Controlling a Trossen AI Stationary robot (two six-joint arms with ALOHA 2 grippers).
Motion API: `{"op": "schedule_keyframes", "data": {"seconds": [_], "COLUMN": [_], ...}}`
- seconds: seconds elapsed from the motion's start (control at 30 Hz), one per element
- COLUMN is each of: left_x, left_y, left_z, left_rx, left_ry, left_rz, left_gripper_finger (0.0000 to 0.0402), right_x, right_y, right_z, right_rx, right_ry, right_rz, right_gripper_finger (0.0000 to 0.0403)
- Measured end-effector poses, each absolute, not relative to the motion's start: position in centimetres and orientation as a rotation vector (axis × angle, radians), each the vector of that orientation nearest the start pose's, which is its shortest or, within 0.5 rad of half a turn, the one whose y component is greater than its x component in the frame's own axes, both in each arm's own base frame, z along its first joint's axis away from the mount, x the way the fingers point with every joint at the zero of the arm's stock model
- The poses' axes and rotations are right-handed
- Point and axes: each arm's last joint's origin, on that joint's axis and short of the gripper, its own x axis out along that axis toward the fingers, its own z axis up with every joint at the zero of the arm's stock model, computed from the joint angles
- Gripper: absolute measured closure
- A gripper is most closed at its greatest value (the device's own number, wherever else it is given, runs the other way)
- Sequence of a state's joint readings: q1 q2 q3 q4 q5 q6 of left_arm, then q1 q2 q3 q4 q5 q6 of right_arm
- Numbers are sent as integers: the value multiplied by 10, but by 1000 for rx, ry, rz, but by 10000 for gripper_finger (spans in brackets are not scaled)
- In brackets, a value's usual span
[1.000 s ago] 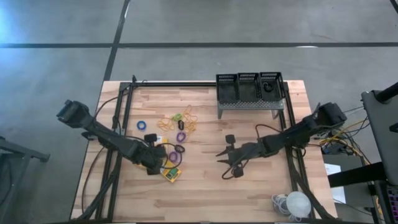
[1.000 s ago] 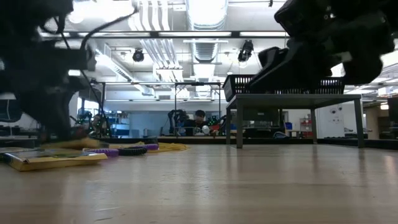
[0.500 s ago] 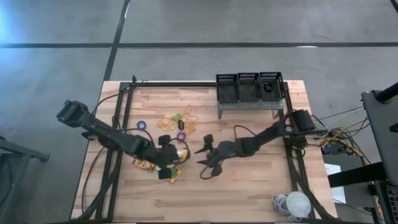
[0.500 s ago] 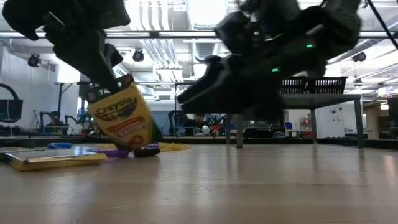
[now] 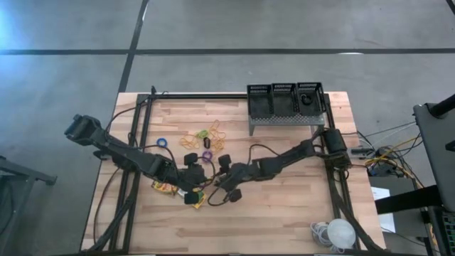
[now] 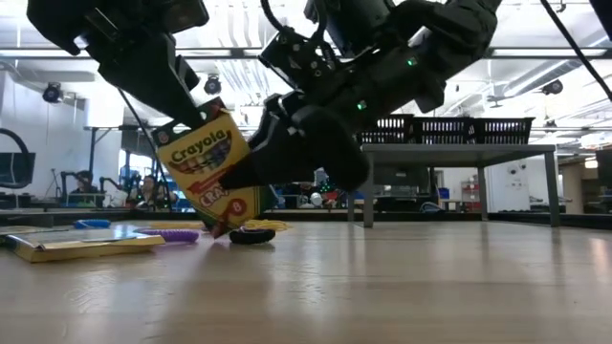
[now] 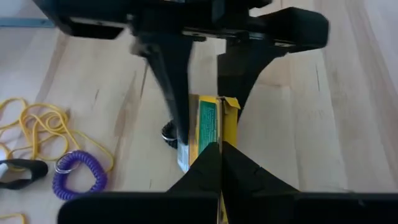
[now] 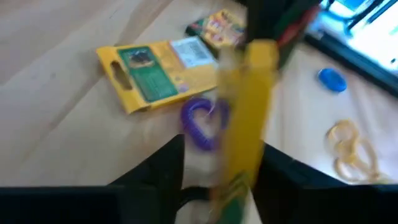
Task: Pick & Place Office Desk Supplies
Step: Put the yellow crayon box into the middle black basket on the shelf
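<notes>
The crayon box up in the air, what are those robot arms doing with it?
The left gripper is shut on a crayon box and holds it tilted above the wooden table. The right gripper has reached in from the other side, its fingers either side of the box, so it looks like a hand-over. Another crayon box, a purple coil ring and rubber bands lie on the table. The three mesh bins sit on a stand.
</notes>
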State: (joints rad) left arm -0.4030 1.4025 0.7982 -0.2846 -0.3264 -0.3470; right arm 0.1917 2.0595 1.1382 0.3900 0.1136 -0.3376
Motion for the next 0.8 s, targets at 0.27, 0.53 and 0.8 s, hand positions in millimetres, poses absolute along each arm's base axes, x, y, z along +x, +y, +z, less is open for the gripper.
{"op": "schedule_keyframes", "data": {"seconds": [0.27, 0.53, 0.8], "left_x": [259, 272, 274], "left_y": [-98, -100, -99], "left_z": [205, 240, 222], "left_rx": [26, 131, 120], "left_ry": [745, 616, 487], "left_rz": [90, 54, 57], "left_gripper_finger": [380, 265, 208], "right_x": [407, 370, 304], "right_y": [76, 77, 77], "right_z": [129, 147, 164], "right_rx": [-232, -77, 16], "right_ry": [493, 435, 246], "right_rz": [173, 158, 97], "right_gripper_finger": [378, 362, 366]}}
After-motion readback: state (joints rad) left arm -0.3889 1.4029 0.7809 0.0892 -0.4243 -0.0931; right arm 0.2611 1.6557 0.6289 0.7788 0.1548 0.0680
